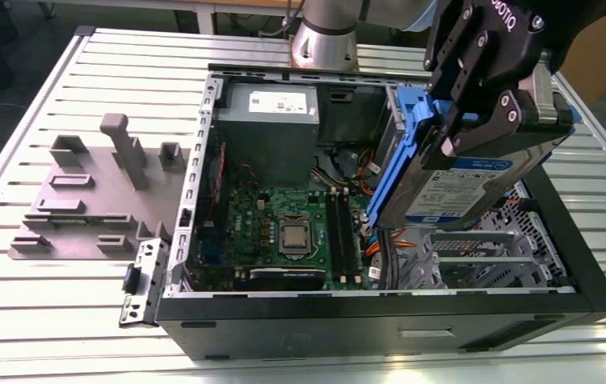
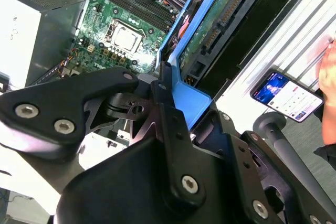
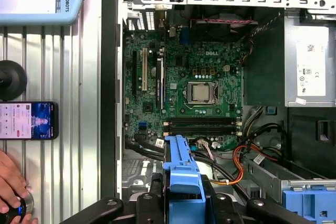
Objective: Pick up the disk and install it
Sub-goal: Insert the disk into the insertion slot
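The gripper (image 1: 495, 132) is closed on the disk (image 1: 461, 188), with its black fingers (image 1: 481, 112) pressed against the two flat faces. The disk is held in the air and tilted steeply. It hangs over the right side of the open computer case (image 1: 388, 308), as the exterior view has it, above the metal drive cage (image 1: 479, 256). Its blue bracket runs along the edge that faces the exterior view's left. The white and blue label faces the near side, and the print on it is too small to make out. In the second wrist view the green circuit-board underside of the disk faces the camera.

Under the disk's lower end lie orange cables (image 1: 386, 240), right beside the cage. Left of them the green motherboard (image 1: 270, 232) lies flat in the case, with the silver processor (image 1: 294, 234) in its middle. At the far end sits a grey power supply (image 1: 270, 112) with a small white sticker.

The case lies on a slatted metal table (image 1: 46, 308). Further to the exterior view's left stands a grey fixture (image 1: 100, 192) with upright blocks, well apart from the gripper.

In the first wrist view a phone (image 3: 29, 120) with a lit screen lies on the table outside the case wall. A black knob (image 3: 10, 80) is near it, and a person's hand (image 3: 10, 182) rests close by. A separate blue plastic piece (image 3: 310, 203) sits inside the case near the cage.
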Controlling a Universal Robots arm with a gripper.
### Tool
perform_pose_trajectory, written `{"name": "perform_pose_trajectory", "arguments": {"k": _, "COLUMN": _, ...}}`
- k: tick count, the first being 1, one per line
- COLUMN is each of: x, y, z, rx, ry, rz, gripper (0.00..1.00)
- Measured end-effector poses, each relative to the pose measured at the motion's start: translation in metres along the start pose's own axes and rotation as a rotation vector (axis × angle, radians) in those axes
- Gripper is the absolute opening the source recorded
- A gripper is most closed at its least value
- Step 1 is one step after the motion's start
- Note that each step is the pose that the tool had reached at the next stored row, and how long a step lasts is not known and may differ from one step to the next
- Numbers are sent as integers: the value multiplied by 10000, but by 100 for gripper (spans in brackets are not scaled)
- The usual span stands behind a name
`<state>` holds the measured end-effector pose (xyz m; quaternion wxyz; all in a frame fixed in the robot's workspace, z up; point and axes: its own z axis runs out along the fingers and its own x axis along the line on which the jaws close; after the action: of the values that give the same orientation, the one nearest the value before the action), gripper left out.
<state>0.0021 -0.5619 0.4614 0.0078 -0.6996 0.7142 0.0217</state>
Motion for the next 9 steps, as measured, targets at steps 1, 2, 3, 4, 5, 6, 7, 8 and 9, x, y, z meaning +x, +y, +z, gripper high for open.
{"name": "perform_pose_trajectory", "arguments": {"k": 1, "x": 0, "y": 0, "z": 0, "rx": 0, "ry": 0, "rz": 0, "gripper": 36}}
{"name": "perform_pose_trajectory", "arguments": {"k": 2, "x": 0, "y": -1, "z": 0, "rx": 0, "ry": 0, "rz": 0, "gripper": 36}}
{"name": "perform_pose_trajectory", "arguments": {"k": 3, "x": 0, "y": -1, "z": 0, "rx": 0, "ry": 0, "rz": 0, "gripper": 36}}
{"name": "perform_pose_trajectory", "arguments": {"k": 4, "x": 0, "y": -1, "z": 0, "rx": 0, "ry": 0, "rz": 0, "gripper": 36}}
{"name": "perform_pose_trajectory", "arguments": {"k": 5, "x": 0, "y": -1, "z": 0, "rx": 0, "ry": 1, "rz": 0, "gripper": 36}}
{"name": "perform_pose_trajectory", "arguments": {"k": 6, "x": 0, "y": -1, "z": 0, "rx": 0, "ry": 0, "rz": 0, "gripper": 36}}
{"name": "perform_pose_trajectory", "arguments": {"k": 7, "x": 0, "y": -2, "z": 0, "rx": 0, "ry": 0, "rz": 0, "gripper": 36}}
{"name": "perform_pose_trajectory", "arguments": {"k": 8, "x": 0, "y": -4, "z": 0, "rx": 0, "ry": 0, "rz": -1, "gripper": 36}}
{"name": "perform_pose_trajectory", "arguments": {"k": 9, "x": 0, "y": -7, "z": 0, "rx": -1, "ry": 0, "rz": -2, "gripper": 36}}
